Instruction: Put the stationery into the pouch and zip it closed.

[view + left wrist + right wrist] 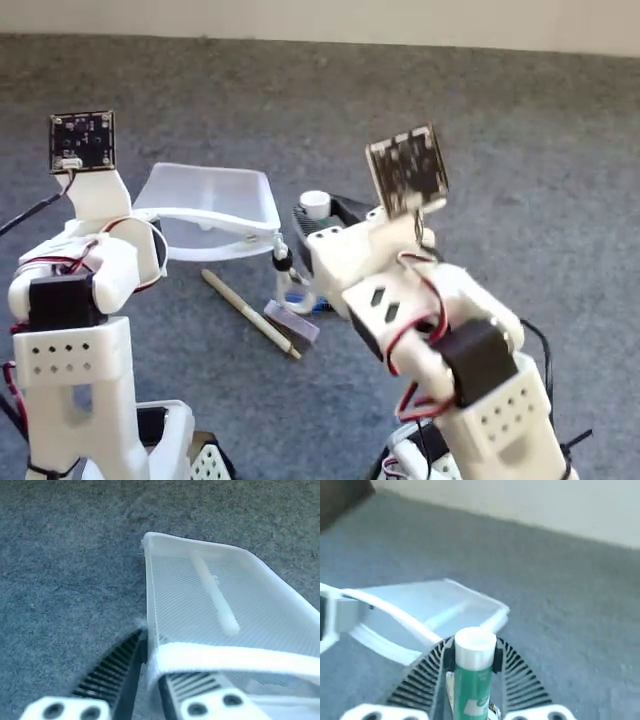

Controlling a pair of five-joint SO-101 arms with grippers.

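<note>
You're partway through the loading, by the look of it. Your left gripper (pixel 149 652) is clamped tight on the rim of the pouch (pixel 225 605), holding its mouth open above the grey table (pixel 520 130). Your right gripper (pixel 471 652) is closed around a green glue stick (pixel 470 685) with a white cap, held upright just beside the pouch mouth and not yet inside it.

A slim white stick (pixel 215 597) shows through the mesh, so one item seems to be in already, though you can't rule out that it lies beneath the fabric. You have left to load the glue stick, then a tan pencil (pixel 250 312) and a small purple-edged block (pixel 292 322), which lie close together on the table in front of the pouch. Last comes the zip, which you should judge as not yet closed.

A small object (pixel 290 290) just beyond the block is partly hidden by the right arm, and you can't tell what it is. Where the zip pull sits is hard to make out, and one end of the pouch is cut off in the left wrist view
</note>
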